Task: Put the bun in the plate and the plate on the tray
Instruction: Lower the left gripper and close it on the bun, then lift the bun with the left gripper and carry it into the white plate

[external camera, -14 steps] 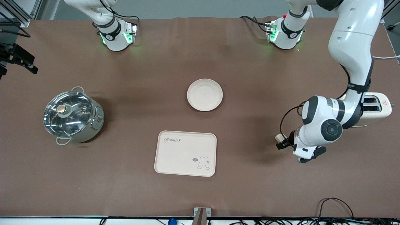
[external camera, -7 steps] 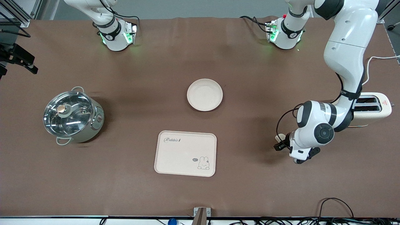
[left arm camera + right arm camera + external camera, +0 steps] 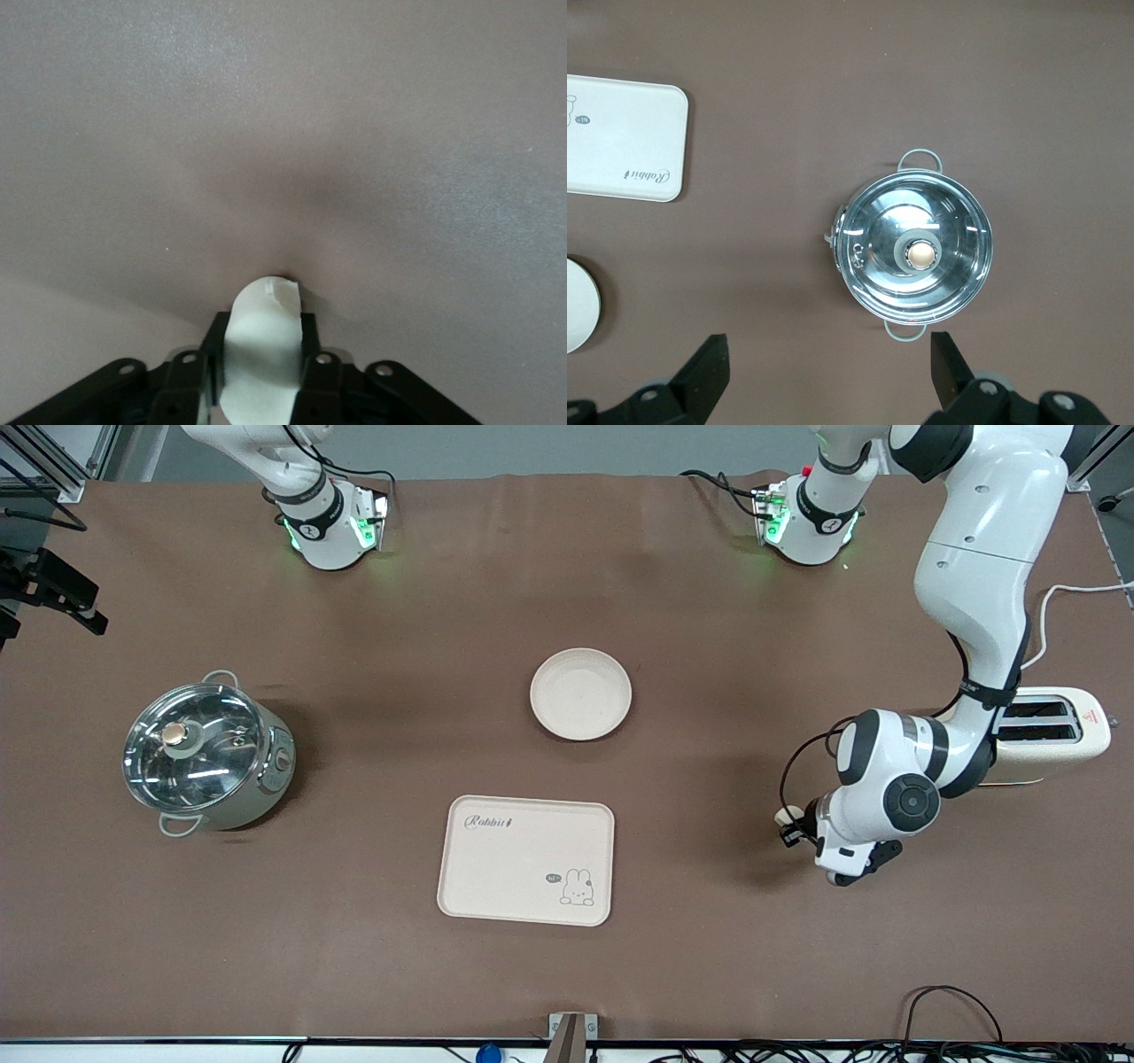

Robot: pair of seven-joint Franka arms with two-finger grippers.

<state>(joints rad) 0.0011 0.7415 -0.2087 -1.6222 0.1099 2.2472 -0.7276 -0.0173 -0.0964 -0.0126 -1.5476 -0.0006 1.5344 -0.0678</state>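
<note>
Brown matte table [image 3: 399,974], cables along the frame's lower edge. Plate [image 3: 580,693] sits at frame centre, tray [image 3: 526,860] just below it, well apart. Lidded steel pot [image 3: 205,754] at mid-left; toaster [image 3: 1059,732] at mid-right. Left gripper [image 3: 785,825], lower right over bare table, is clamped on the bun [image 3: 262,350], held between its fingers [image 3: 209,372]. Right gripper [image 3: 828,372] waits high above the pot, fingers spread wide, holding nothing.
</note>
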